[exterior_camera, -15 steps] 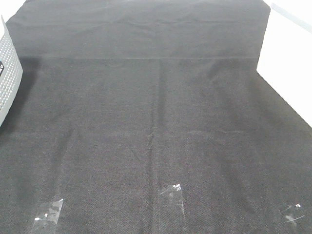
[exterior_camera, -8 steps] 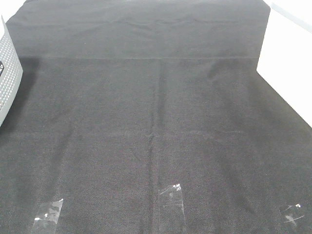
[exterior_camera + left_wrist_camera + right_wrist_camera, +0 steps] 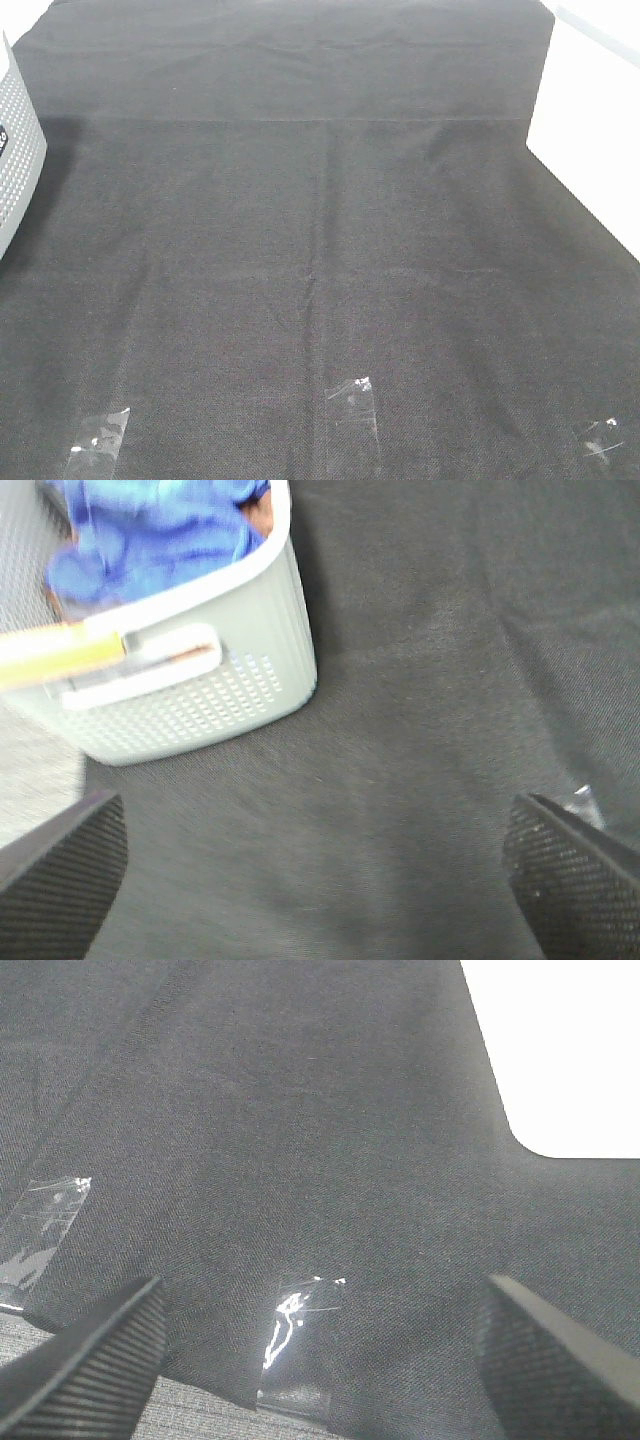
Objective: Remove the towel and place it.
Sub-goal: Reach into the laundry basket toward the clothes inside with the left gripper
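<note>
The towel (image 3: 150,530) lies bunched inside the pale perforated basket (image 3: 200,690), blue folds showing over the rim (a blurred yellowish bar crosses the basket's handle; what it is cannot be told). The left gripper (image 3: 315,880) hangs near the basket with its jaws spread wide and nothing between them, over the black table cloth (image 3: 320,250). In the high view nothing has shifted over the last second: bare cloth, three strips of clear tape (image 3: 352,395), no arm. That stillness, with the towel still in the basket, suggests the job is only starting. Only the left wrist view shows the towel at all; the high view catches just a sliver of the basket at its left edge and none of the contents. The right gripper (image 3: 325,1360) also stands apart and empty, over taped cloth.
</note>
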You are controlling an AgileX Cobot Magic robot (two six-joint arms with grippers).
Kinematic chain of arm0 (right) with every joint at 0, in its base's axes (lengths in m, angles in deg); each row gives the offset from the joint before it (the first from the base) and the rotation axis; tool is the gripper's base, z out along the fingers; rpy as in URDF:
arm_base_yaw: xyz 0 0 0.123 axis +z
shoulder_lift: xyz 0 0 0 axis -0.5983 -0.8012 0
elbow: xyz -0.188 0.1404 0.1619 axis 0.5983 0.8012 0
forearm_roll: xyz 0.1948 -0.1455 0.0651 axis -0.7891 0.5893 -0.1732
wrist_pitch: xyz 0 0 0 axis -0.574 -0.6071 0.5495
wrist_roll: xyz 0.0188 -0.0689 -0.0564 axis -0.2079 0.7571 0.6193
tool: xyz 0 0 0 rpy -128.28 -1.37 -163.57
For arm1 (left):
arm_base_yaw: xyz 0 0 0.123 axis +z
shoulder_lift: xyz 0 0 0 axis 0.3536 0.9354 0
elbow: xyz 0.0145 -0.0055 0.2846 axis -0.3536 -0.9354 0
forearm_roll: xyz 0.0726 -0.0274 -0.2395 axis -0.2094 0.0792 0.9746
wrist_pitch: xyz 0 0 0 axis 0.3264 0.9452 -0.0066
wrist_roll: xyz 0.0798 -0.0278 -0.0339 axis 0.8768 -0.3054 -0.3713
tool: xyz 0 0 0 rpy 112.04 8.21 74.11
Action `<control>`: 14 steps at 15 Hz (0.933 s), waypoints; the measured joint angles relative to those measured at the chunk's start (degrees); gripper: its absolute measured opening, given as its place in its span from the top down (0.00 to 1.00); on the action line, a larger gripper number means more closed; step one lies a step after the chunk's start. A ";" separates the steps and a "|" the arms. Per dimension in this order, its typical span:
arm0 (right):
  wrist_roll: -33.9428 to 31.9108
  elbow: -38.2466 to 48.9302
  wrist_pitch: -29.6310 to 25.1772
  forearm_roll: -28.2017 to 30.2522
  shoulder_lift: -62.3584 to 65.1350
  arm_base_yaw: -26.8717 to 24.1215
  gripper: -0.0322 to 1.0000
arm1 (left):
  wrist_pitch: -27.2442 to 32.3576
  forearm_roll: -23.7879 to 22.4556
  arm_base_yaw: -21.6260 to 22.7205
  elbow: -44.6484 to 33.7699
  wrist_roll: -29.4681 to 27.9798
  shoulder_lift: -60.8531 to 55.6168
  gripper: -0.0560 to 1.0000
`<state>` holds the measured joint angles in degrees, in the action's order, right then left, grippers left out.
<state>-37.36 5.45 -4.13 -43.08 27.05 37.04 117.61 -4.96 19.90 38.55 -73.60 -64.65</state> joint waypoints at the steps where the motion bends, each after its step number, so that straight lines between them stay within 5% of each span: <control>1: 0.00 0.00 0.00 0.00 0.00 0.00 0.19 | 1.32 0.06 0.00 3.95 3.32 4.07 0.04; 7: 0.00 0.00 0.00 0.00 0.00 0.00 0.19 | 7.33 -1.55 0.00 27.22 27.73 33.35 0.04; 14: 0.00 0.00 0.00 0.00 0.00 0.00 0.19 | 7.28 -27.56 0.00 42.57 34.15 54.37 0.05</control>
<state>-37.36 5.45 -4.13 -43.08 27.05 37.04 124.89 -32.52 19.90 81.12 -39.45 -10.28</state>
